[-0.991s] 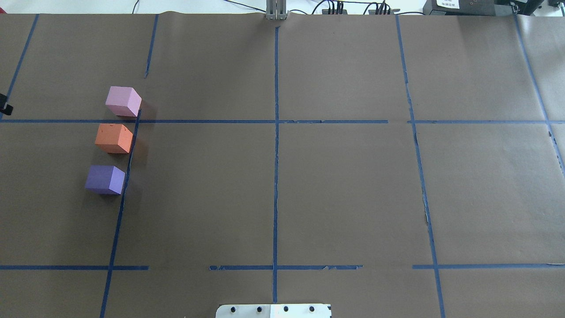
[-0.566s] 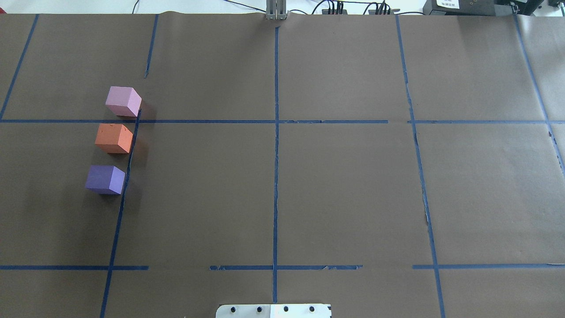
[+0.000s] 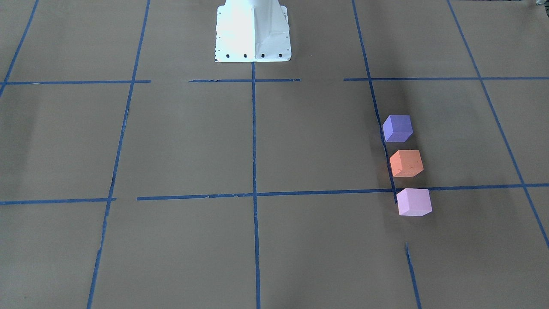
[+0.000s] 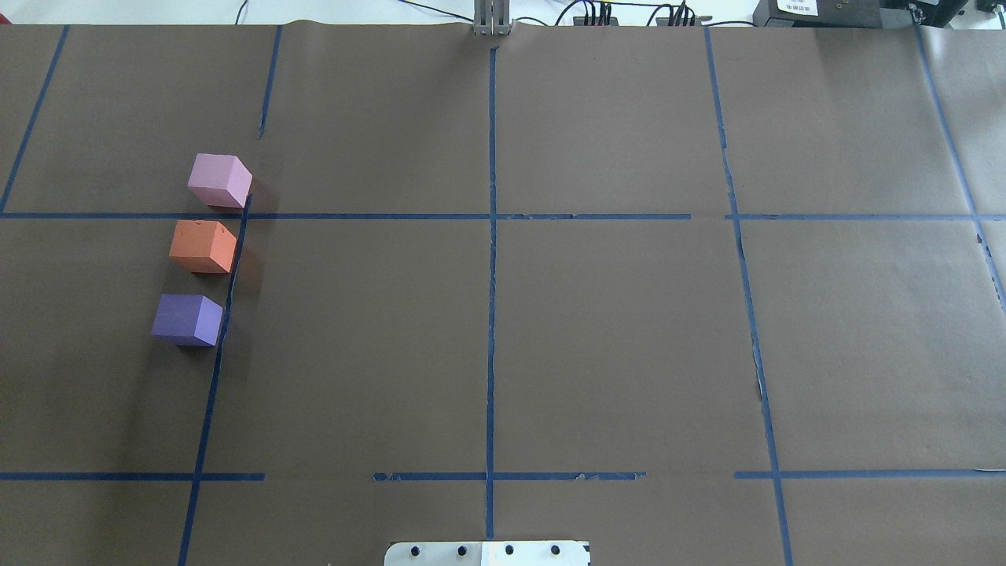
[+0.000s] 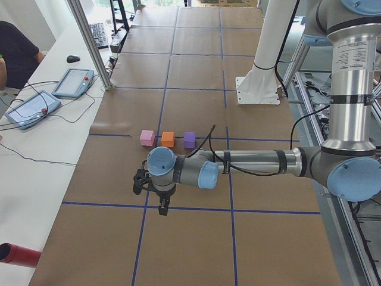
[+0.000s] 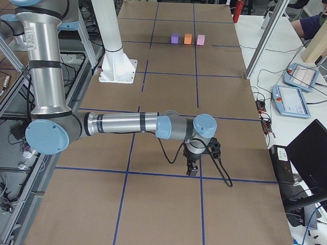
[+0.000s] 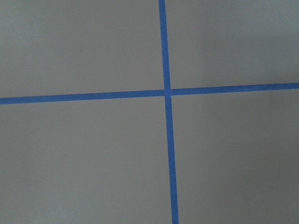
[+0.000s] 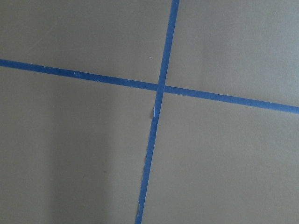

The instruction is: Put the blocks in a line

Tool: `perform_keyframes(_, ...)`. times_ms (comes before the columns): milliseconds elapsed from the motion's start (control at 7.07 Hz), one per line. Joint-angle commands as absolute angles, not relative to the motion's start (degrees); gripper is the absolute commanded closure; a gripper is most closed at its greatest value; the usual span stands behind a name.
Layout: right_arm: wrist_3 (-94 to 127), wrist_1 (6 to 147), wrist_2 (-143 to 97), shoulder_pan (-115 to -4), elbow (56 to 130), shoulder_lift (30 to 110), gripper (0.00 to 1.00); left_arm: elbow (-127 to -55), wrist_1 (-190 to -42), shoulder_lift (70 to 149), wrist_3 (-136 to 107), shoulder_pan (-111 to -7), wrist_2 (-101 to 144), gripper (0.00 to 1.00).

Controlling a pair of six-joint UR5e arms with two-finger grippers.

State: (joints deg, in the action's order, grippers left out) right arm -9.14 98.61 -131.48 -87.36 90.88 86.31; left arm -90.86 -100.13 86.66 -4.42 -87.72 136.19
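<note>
Three cubes stand in a straight row beside a blue tape line on my left side of the table: pale pink block (image 4: 219,180), orange block (image 4: 203,246), violet block (image 4: 187,319). They also show in the front view as pink (image 3: 413,201), orange (image 3: 405,163) and violet (image 3: 397,128). My left gripper (image 5: 163,205) hangs over the table's left end, apart from the blocks; I cannot tell if it is open or shut. My right gripper (image 6: 191,169) hangs over the far right end; I cannot tell its state either. Both wrist views show only tape crossings.
Brown paper with a blue tape grid (image 4: 491,216) covers the table. My white base plate (image 4: 487,553) is at the near edge. Teach pendants (image 5: 72,81) and cables lie on the operators' side. A red cylinder (image 5: 18,254) lies at the left end.
A small dark part at the overhead view's left edge one second ago has left that view. The three blocks have not moved.
</note>
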Motion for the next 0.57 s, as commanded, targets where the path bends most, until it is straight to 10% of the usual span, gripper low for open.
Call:
perform_keyframes(0, -9.1, 98.6, -131.5, -87.4, 90.9, 86.3, 0.0, -91.8, -99.7, 86.1, -4.0, -90.0, 135.6, 0.0)
perform_keyframes(425, -9.1, 98.6, -131.5, -87.4, 90.9, 86.3, 0.0, -94.6, -90.2, 87.5, -4.1, -90.2, 135.4, 0.0)
